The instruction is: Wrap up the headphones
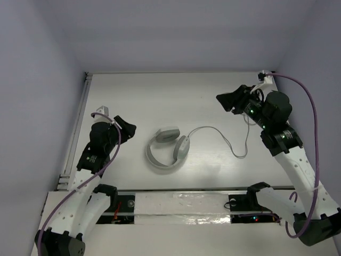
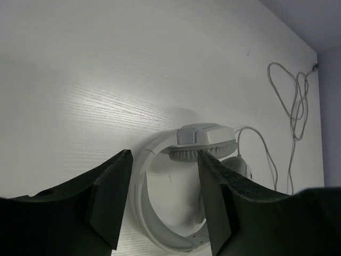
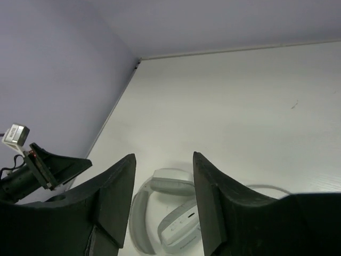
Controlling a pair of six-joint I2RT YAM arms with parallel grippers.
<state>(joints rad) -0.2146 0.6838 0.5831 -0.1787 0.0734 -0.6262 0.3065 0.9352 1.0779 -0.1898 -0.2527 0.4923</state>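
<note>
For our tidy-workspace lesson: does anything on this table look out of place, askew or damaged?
Only the cord: it trails loose to the right of the headphones in slack loops, not wound up. The headphones lie flat, and no damage or spill shows.

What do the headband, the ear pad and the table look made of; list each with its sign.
The headband looks like hard plastic: smooth, white, softly shiny. The ear pad seems a soft grey cushion: matte, wrinkled edge. The table is white laminate or painted wood, I cannot tell which: fine grain streaks.
</note>
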